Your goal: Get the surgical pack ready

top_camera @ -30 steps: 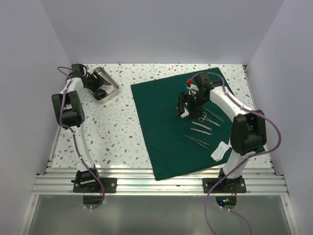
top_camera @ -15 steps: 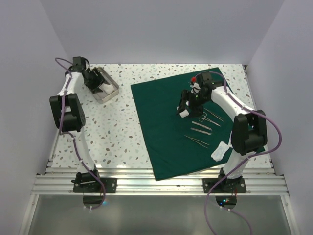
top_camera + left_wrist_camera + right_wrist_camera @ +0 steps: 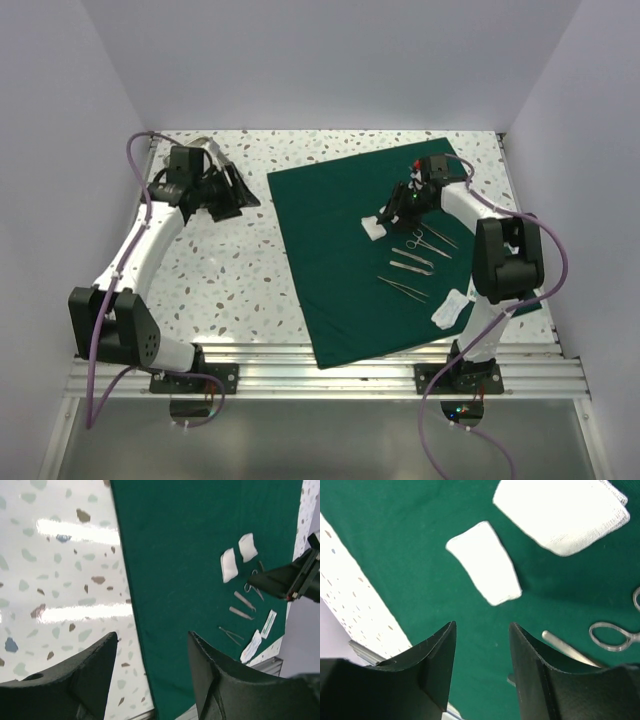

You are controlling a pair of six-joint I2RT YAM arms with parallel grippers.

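The surgical pack, a dark green drape (image 3: 330,260), lies spread flat on the speckled table, and its left edge (image 3: 200,555) runs down the left wrist view. On it rest two white gauze squares (image 3: 485,570) (image 3: 565,515), scissors (image 3: 615,632) and forceps (image 3: 410,262). My right gripper (image 3: 392,213) (image 3: 482,627) hovers open just right of the gauze (image 3: 373,228), with nothing between its fingers. Over the bare table left of the drape, my left gripper (image 3: 238,192) (image 3: 152,637) is also open and empty.
A steel tray (image 3: 203,148) at the back left is mostly hidden under the left arm. White packets (image 3: 450,305) lie at the drape's near right corner. Walls close in the table on the left, back and right.
The left arm has swung from the tray at the back left toward the drape. The right gripper has pulled back from the gauze, and its jaws have narrowed.
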